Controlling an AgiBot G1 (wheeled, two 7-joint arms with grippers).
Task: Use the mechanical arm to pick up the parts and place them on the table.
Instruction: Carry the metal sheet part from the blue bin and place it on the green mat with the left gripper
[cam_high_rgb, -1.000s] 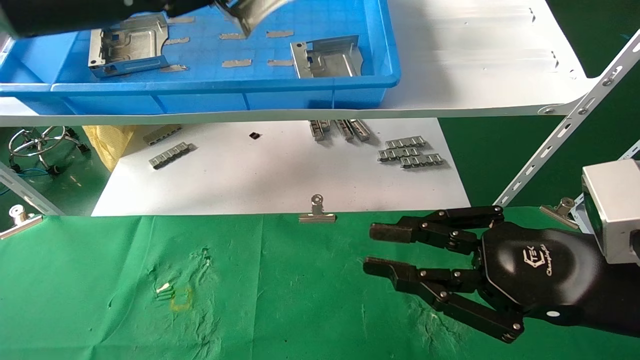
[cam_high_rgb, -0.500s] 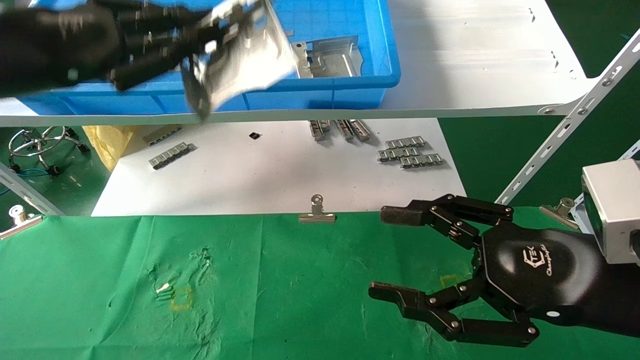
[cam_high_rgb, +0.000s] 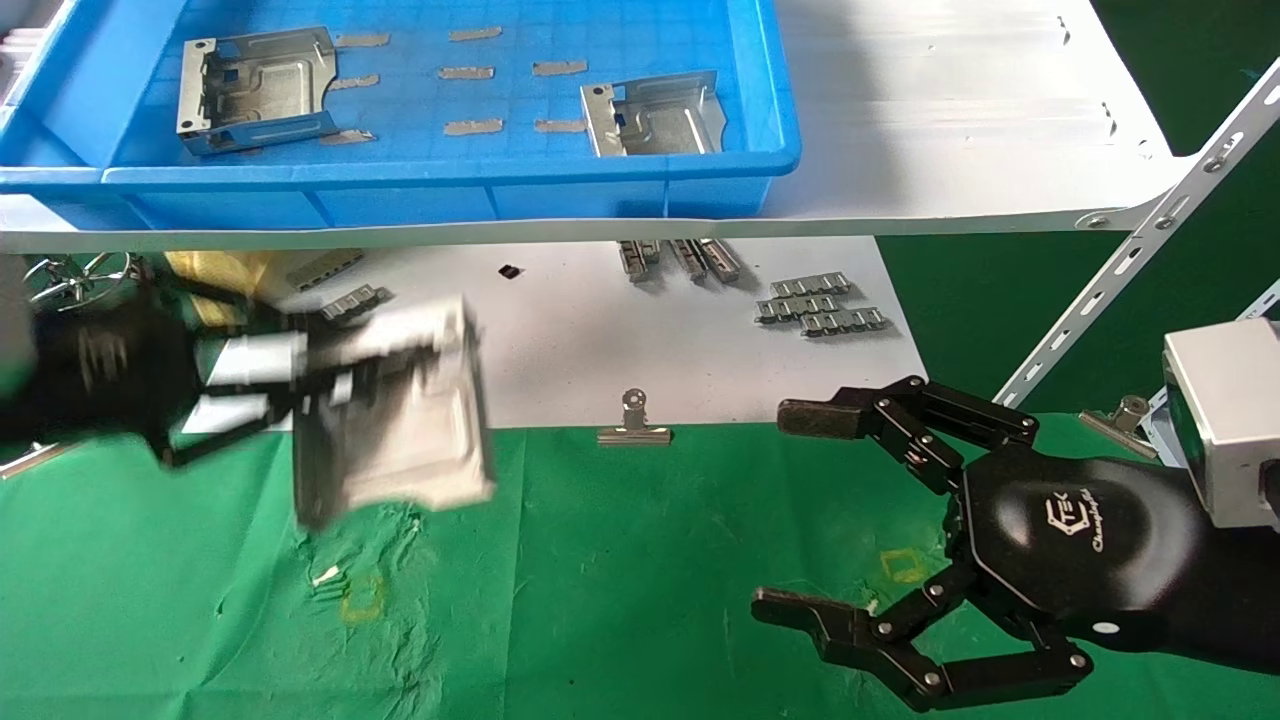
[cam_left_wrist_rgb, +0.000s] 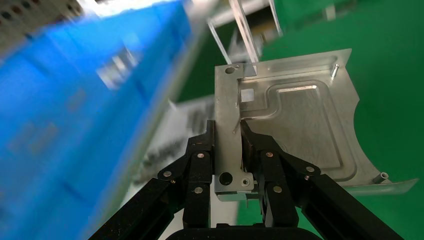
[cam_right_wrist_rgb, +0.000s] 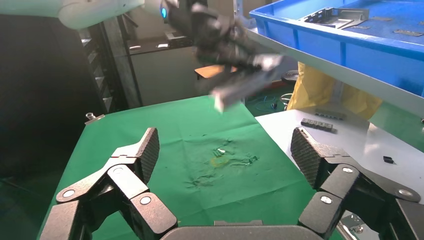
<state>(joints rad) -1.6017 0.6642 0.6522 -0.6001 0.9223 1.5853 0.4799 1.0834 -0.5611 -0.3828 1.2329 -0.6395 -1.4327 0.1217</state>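
No part lies on our green table yet; two parts wait in the blue bin. Our left hand pinches a third part above the cloth, seemingly untouching. Our right hand hovers, spread wide.

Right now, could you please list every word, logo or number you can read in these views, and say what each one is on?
"TEK" style emblem: on the glossy black palm of the right gripper, only roughly readable.
Cursive line under it, starting "Cha...": too small to read fully.
Silver-grey sheet-metal bracket held by the left gripper: no markings visible.
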